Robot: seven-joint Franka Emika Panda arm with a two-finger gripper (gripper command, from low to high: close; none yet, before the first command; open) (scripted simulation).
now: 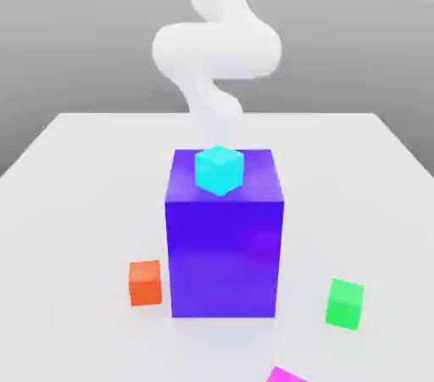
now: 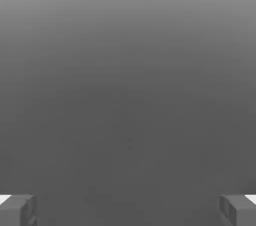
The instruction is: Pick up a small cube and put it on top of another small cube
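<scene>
Nearest to you in the exterior view, the magenta cube (image 1: 286,374) lies on the white bench (image 1: 76,202) at the frame's lower edge, cut off by it, slightly toward the exterior view's right; note that it rests apart from every other object. Farther back, the green cube (image 1: 345,303) sits on the bench at the exterior view's right of the big blue-purple block (image 1: 225,245), near it but not touching; the orange cube (image 1: 145,282) sits just beside the block on the exterior view's left. The block stands upright at the bench's centre; the cyan cube (image 1: 219,169) rests on its top face, near the front edge. Behind the block you see the white arm (image 1: 216,46) rising in a curve. In the hand view, the jaws (image 2: 128,210) stand released, wide apart, with one grey fingertip (image 2: 17,210) in each lower corner and only grey background between them.
</scene>
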